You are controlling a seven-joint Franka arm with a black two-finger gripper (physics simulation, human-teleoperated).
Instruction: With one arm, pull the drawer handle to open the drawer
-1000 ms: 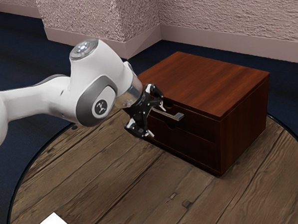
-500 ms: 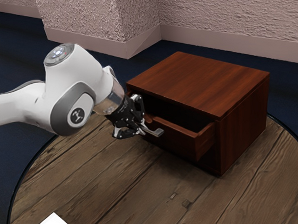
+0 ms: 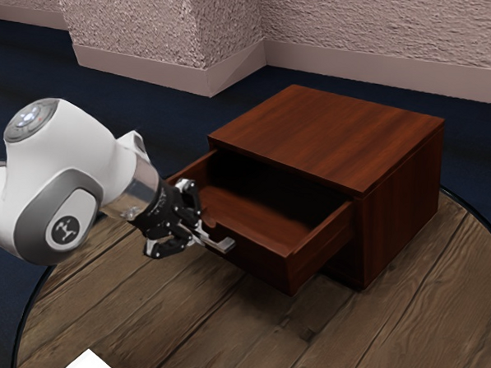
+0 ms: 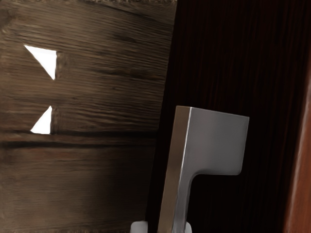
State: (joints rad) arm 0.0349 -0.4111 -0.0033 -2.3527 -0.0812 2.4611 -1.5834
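Pincer (image 3: 185,233) clamped on the drawer handle (image 3: 218,243), drawer (image 3: 264,222) standing well open.
Your round wooden table (image 3: 221,331) carries the dark cabinet (image 3: 339,135); its top drawer juts toward the exterior view's left, handle apparently pinched between both fingers.

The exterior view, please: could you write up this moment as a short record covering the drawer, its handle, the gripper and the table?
drawer: open, pulled far out of the cabinet
handle: silver bar on the drawer's front
gripper: shut on the handle, one finger on each side
cabinet: red-brown wood, standing on the table
table: round, worn wooden planks
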